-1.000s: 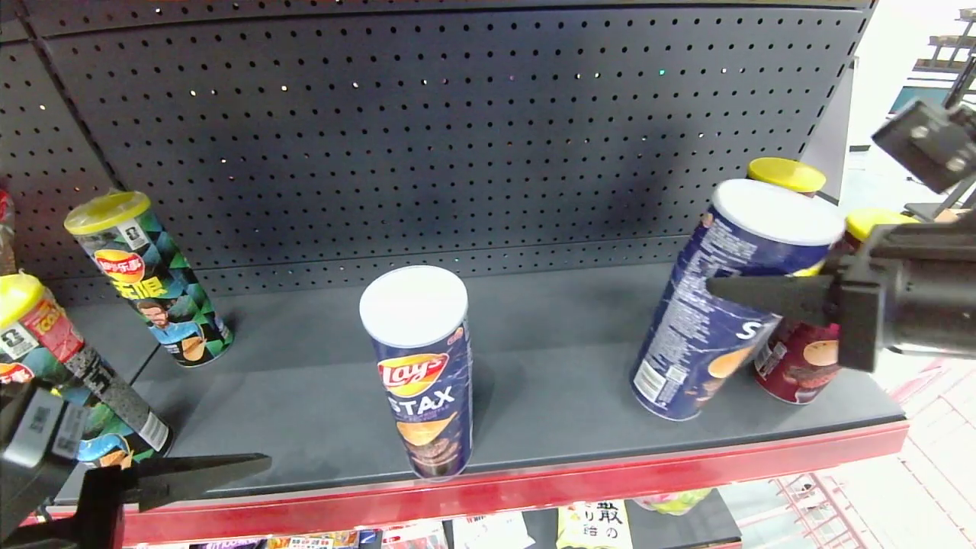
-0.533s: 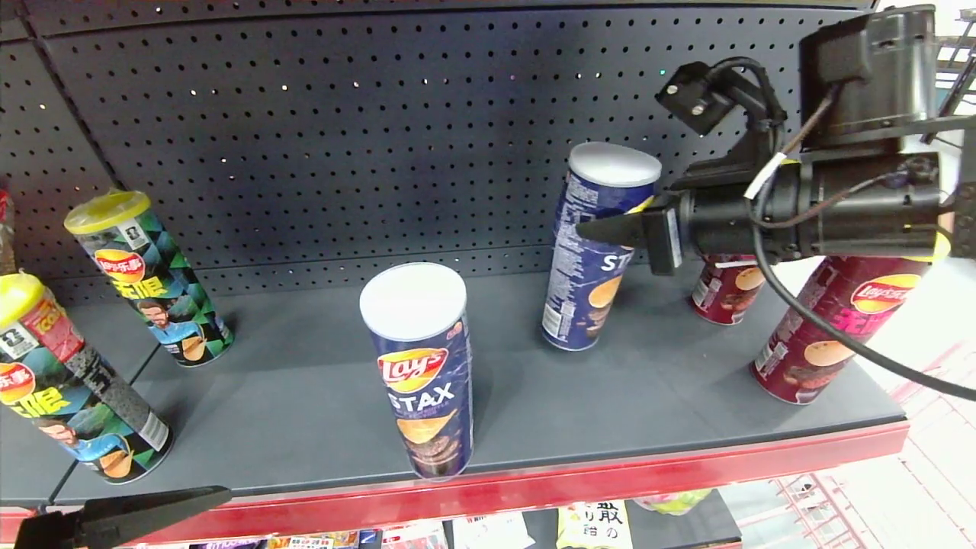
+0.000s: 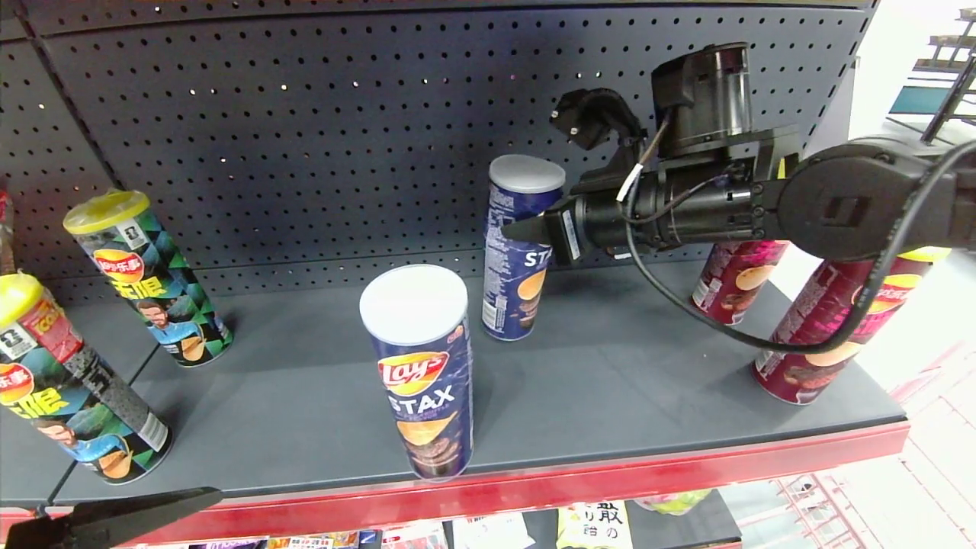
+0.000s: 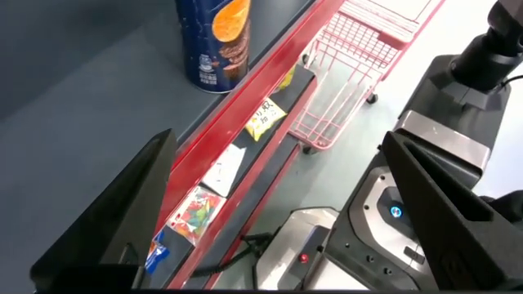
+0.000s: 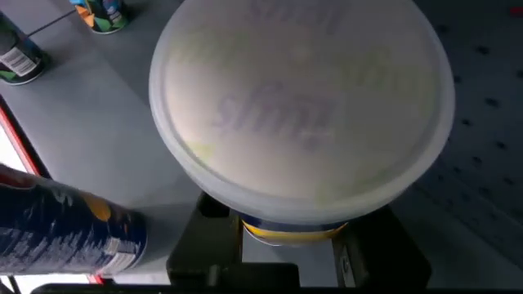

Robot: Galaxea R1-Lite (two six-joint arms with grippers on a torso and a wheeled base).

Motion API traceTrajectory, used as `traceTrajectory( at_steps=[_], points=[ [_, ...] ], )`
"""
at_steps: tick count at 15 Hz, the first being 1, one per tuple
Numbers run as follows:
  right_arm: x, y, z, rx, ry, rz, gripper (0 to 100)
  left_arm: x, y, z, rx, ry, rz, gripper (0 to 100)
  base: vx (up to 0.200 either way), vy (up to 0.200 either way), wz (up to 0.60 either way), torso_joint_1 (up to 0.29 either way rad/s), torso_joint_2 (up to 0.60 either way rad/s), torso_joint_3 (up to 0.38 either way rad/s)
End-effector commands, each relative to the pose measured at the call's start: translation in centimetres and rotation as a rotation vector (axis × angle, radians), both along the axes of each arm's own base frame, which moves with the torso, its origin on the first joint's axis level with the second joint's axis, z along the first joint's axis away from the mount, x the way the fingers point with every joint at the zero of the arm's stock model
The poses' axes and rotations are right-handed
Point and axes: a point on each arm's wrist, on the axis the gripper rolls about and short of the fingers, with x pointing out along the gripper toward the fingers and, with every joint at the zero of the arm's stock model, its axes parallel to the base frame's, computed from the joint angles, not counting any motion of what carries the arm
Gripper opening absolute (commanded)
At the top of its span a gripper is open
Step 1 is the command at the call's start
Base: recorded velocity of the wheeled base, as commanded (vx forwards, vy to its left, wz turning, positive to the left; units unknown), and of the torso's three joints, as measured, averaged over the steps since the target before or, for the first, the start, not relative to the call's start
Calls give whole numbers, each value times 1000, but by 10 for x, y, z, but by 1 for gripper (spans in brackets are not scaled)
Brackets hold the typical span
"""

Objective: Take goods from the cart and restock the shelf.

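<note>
My right gripper [image 3: 524,229] is shut on a blue chip can with a white lid [image 3: 517,286]. It holds the can upright at the back middle of the grey shelf [image 3: 625,381], close to the pegboard. I cannot tell if the can's base touches the shelf. The right wrist view looks down on that can's lid [image 5: 302,106]. A second blue can [image 3: 423,374] stands at the shelf's front, just left of the held one. My left gripper [image 4: 278,220] is open and holds nothing, low in front of the red shelf lip [image 3: 534,488].
Two green cans with yellow lids [image 3: 149,278] [image 3: 69,381] stand at the shelf's left. Two maroon cans [image 3: 736,278] [image 3: 831,335] stand at its right. A pink wire cart [image 4: 359,73] sits on the floor beside the shelf. Packets lie on the lower shelf [image 4: 229,171].
My right arm has carried the blue can from the shelf's right front leftward and back toward the pegboard. The left gripper has hardly moved at the front left.
</note>
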Motion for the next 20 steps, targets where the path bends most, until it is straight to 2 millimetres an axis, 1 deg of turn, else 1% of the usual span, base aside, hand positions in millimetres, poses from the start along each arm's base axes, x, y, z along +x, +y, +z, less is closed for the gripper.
traceTrajectory(
  at_steps=[1,7,10,11,14,16,19,20],
  points=[
    [10,13,-11,-9,13,14,0,1,0,0,3,3,2,100,0,0,0,0,0,0],
    [18,30,-11,6,-6,34,0,1,0,-1,8,10,5,100,0,0,0,0,0,0],
    [17,32,-15,-3,4,39,0,1,0,-1,9,12,5,100,0,0,0,0,0,0],
    [17,32,-16,-5,6,39,100,1,0,-1,9,12,5,100,0,0,0,0,0,0],
    [14,36,-17,-5,11,45,100,1,0,-1,4,17,7,100,0,0,0,0,0,0],
    [12,34,-17,-9,14,42,100,1,0,-1,2,20,10,100,0,0,0,0,0,0],
    [-3,22,-17,-28,37,35,100,1,0,-1,3,21,12,100,0,0,0,0,0,0],
    [-11,15,-17,-41,43,14,100,2,-1,-2,10,24,23,100,0,0,0,0,0,0]
  ],
)
